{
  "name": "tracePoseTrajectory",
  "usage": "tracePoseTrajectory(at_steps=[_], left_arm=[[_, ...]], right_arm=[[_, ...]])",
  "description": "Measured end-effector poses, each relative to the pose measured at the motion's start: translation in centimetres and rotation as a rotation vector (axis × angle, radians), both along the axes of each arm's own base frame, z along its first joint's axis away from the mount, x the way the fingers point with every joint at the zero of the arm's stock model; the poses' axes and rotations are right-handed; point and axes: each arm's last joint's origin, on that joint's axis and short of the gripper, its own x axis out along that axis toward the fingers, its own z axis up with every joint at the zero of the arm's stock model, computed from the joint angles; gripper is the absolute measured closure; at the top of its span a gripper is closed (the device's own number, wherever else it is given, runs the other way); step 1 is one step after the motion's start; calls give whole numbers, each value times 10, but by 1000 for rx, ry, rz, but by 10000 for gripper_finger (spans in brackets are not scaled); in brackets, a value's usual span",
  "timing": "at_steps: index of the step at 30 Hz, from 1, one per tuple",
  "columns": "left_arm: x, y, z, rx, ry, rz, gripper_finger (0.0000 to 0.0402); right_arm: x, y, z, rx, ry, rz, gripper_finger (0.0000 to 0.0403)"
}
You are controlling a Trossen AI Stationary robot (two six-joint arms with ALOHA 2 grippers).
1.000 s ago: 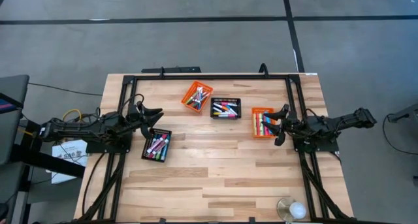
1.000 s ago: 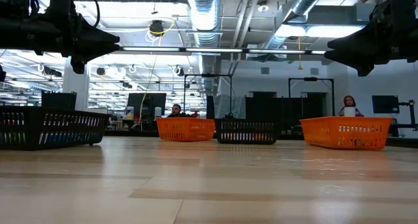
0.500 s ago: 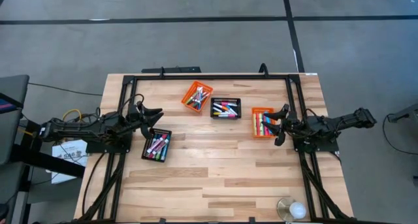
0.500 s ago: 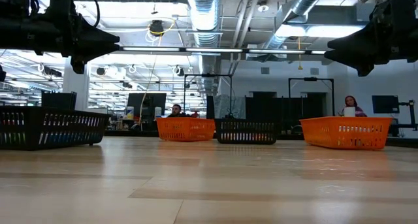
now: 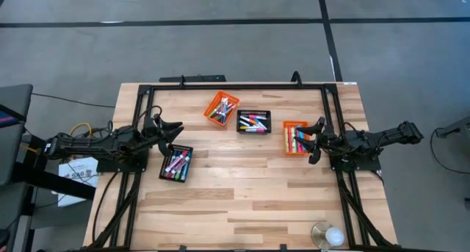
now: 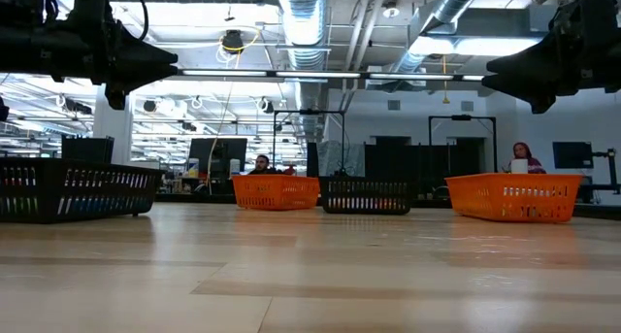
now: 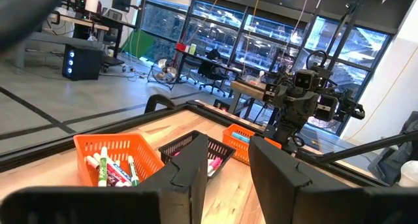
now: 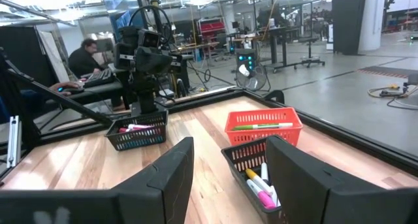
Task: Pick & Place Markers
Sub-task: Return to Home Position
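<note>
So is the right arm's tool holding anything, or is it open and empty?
Open and empty: in its wrist view the right tool shows two dark fingers well apart, nothing gripped between them.

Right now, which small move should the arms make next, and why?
Probably none: both arms are already drawn back at rest. The markers all appear to lie in the four baskets, no loose one shows on the table, and the left gripper and right gripper hang open and empty.
</note>
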Motion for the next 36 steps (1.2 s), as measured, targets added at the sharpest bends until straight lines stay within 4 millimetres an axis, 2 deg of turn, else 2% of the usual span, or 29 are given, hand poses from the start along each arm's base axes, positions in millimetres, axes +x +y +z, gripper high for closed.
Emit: tracePoseTrajectory(at_steps=[36], left_arm=[[0,0,0,0,0,1,294]], right_arm=[[0,0,0,0,0,0,220]])
